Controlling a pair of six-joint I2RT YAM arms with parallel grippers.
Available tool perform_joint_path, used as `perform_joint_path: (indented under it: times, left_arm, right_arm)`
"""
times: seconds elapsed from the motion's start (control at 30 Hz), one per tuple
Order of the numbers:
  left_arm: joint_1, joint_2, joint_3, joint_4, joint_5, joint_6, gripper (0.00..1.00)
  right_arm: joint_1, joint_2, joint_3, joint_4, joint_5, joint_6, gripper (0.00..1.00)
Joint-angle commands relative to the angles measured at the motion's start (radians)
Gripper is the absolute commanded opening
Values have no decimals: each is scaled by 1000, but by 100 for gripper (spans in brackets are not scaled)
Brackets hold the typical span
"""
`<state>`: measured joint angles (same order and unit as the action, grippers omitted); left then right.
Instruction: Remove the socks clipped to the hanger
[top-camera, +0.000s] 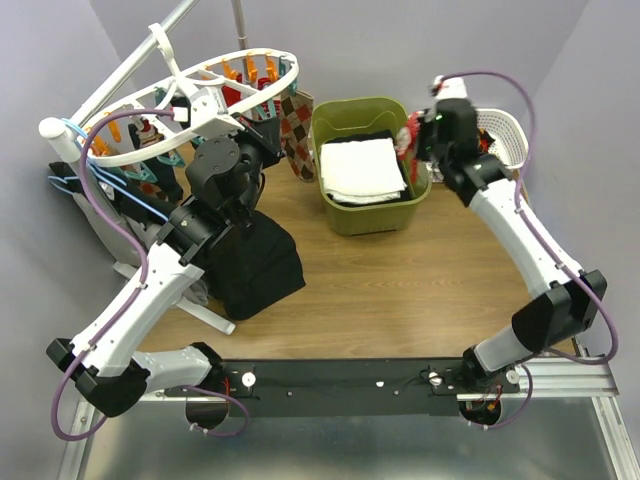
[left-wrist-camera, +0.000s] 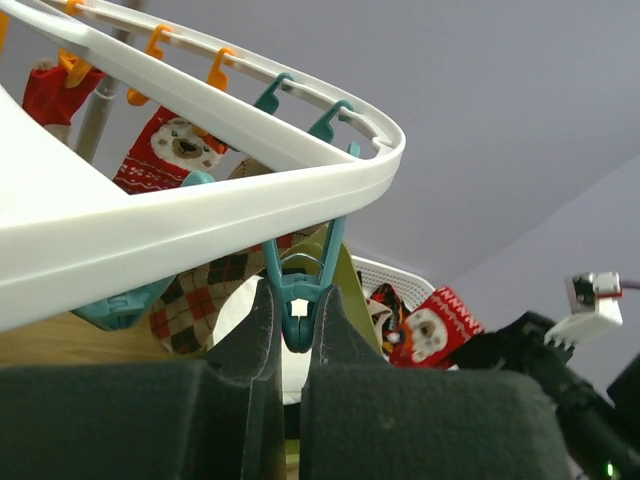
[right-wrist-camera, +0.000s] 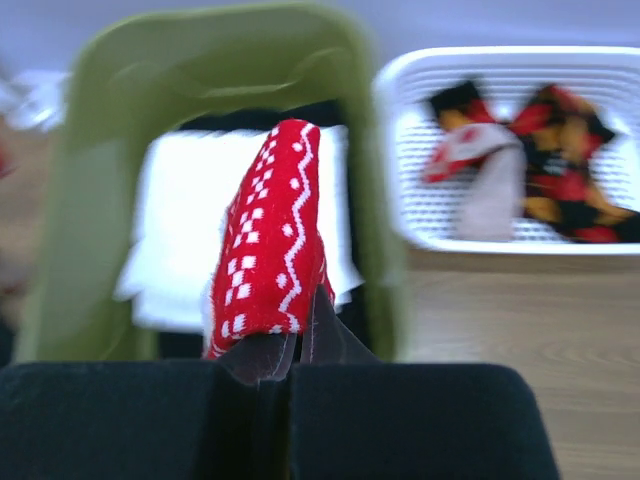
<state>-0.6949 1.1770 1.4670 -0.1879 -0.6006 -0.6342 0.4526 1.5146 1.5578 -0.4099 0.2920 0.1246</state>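
Partway, I judge: the right gripper (right-wrist-camera: 290, 345) clamps a red patterned sock (right-wrist-camera: 270, 230), several socks (right-wrist-camera: 545, 150) lie in the white mesh basket (right-wrist-camera: 500, 58) to its right, and the left gripper (left-wrist-camera: 296, 335) pinches a teal clip (left-wrist-camera: 298, 285) on the hanger (left-wrist-camera: 200, 215), an argyle sock (left-wrist-camera: 200, 300) and a bear sock (left-wrist-camera: 165, 150) beyond it yet unremoved.

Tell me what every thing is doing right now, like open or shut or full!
Left pincer, shut on a teal clip under the hanger.
Right pincer, shut on a red sock.
Hanger, has clipped socks dangling from it.
Green bin, holds a folded white cloth.
White basket, holds loose socks.
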Motion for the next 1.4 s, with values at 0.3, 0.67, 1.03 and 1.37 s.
perform_joint_path:
  times: [0.3,0.67,1.03,1.37]
  left_arm:
    - [3,-14,-56,126,191,117,0]
    - [14,29,-63,97,287,125,0]
    - [44,-60,-155,62,357,137,0]
    - [116,-97,-140,34,415,166,0]
  right_arm:
    - [-531,475,358,53,-157,38,11]
    - [-523,742,616,-130,-350,23,96]
    - [-270,245,79,129,-638,-34,99]
    - [-8,68,-93,316,-886,-34,100]
